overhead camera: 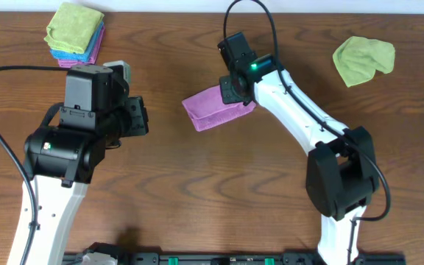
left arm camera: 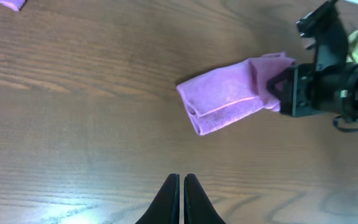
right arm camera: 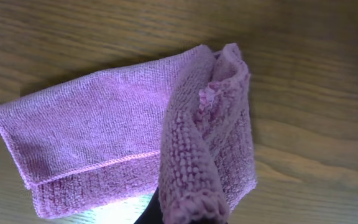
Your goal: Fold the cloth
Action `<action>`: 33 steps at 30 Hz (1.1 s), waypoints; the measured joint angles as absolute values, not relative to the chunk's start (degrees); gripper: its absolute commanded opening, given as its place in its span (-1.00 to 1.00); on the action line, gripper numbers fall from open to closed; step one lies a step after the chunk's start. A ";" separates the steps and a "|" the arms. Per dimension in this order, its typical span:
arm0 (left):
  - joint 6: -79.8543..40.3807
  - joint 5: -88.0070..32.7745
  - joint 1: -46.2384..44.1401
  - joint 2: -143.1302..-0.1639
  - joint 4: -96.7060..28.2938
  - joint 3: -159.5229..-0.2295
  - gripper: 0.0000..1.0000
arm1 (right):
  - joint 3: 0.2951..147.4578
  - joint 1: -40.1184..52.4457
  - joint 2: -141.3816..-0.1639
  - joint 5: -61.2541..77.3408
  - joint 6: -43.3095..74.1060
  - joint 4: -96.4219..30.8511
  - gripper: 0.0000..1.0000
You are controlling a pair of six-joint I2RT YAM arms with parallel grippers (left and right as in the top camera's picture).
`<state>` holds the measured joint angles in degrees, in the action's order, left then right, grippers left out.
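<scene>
Overhead view showed the right gripper (overhead camera: 234, 90) clamped on the right end of the purple cloth (overhead camera: 208, 110), near the middle of the table (overhead camera: 197, 184). In the right wrist view that end was bunched into a raised ridge between the jaws, while the remainder of the cloth lay flat in folded layers. The left gripper (left arm camera: 181, 180) was pressed closed on nothing, its tips together above bare wood, well apart from the cloth.

A stack of folded cloths (overhead camera: 76, 33), green on top, sat at the far left corner, and a crumpled green cloth (overhead camera: 363, 59) lay at the far right. Neither was near the purple cloth, and nothing lay between it and the left gripper.

The cloth's long axis ran across the table, left to right, with its right end tilted slightly toward the far edge.
</scene>
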<state>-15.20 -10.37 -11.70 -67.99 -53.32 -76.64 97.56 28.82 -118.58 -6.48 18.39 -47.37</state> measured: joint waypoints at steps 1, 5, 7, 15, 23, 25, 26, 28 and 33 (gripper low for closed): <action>-15.20 -10.37 -11.70 -67.59 -53.19 -76.64 -0.88 | 97.56 29.41 -118.61 -6.61 18.24 -46.87 -0.98; -15.18 -10.52 -11.70 -65.17 -52.99 -76.64 -0.89 | 97.58 31.64 -119.39 -7.14 17.10 -46.57 -0.97; -15.09 -10.55 -11.70 -64.51 -53.39 -76.64 -0.88 | 97.58 32.12 -120.55 -7.33 16.84 -46.85 -0.97; -13.91 -10.55 -11.70 -64.18 -54.72 -76.64 -0.88 | 98.17 34.70 -122.74 -7.77 11.79 -45.95 -0.97; -13.15 -10.55 -11.70 -62.30 -53.63 -76.64 -0.87 | 98.48 37.43 -122.74 -7.73 8.60 -45.23 -0.97; -13.04 -10.55 -11.70 -61.98 -53.63 -76.64 -0.87 | 98.54 37.43 -122.74 -7.94 8.47 -45.76 -0.98; -13.04 -10.55 -11.70 -61.93 -53.67 -76.64 -0.87 | 98.91 37.43 -122.74 -8.45 8.43 -46.94 -0.97; -13.04 -10.55 -11.70 -61.93 -53.69 -76.64 -0.88 | 100.18 37.43 -122.74 -9.13 7.68 -48.90 -0.97; -13.02 -11.07 -11.70 -61.76 -51.70 -76.64 -0.87 | 103.68 37.65 -122.74 -10.55 5.30 -50.02 -0.97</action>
<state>-13.02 -11.07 -11.70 -61.76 -51.70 -76.64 103.68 37.65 -122.74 -10.55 5.30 -50.02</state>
